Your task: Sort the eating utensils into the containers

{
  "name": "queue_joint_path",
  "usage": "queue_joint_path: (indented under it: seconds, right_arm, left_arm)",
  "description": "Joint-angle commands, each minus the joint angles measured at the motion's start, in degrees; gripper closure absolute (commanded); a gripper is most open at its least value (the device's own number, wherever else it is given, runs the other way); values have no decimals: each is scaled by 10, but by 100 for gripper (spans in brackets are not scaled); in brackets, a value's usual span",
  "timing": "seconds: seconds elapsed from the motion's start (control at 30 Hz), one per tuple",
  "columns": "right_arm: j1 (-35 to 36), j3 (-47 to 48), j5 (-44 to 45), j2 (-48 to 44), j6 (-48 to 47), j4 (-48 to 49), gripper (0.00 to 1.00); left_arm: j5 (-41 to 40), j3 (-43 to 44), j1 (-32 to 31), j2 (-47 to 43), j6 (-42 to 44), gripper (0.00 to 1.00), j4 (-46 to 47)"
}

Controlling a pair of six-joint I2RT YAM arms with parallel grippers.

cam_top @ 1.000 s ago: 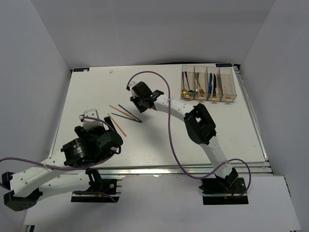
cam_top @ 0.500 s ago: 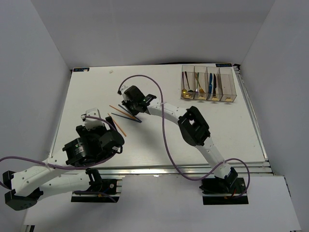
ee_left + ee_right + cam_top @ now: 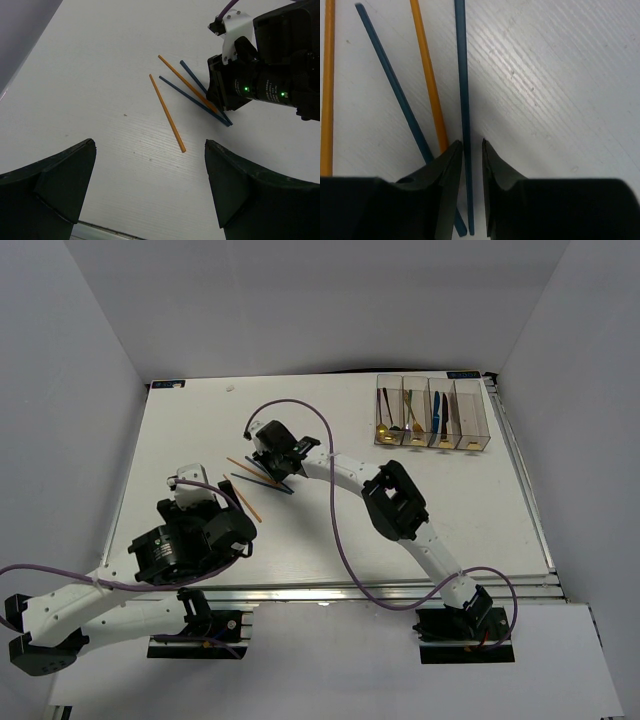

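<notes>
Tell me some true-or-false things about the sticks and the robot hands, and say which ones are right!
1. Four chopsticks lie on the table. True.
2. All of them are orange. False: two are orange and two are blue.
3. The left gripper holds one. False: it is open and holds nothing.
4. The right gripper has its jaws on either side of a blue chopstick. True.
5. The bins sit beside the left arm. False: they are at the table's far right.

Robotics lab test cell, white table boxed in by white walls, two robot arms bolted to aluminium rail at its near edge, purple cables looping over it.
</notes>
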Motion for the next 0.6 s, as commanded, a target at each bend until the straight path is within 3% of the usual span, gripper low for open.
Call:
queue_joint_path:
  seconds: [0.0,0.2,0.23,0.3,0.57]
  right_arm:
    - [1,12,7,15,-10,-32,72]
    - [-1,-45,2,-4,-9,-60,73]
    - [-2,-51,7,-6,-10,-62,87]
    - [-6,-66,18,-8,-4,-71,100]
    - [-43,-146,27,-126,26,-52,100]
  left_arm:
    - [-6,3,2,-7,4,2,3]
    - [-5,2,2,-14,6,2,5]
    - [-5,2,2,-14,6,2,5]
    - [-5,2,2,-15,6,2,5]
    - [-4,2,2,-18,8,2,7]
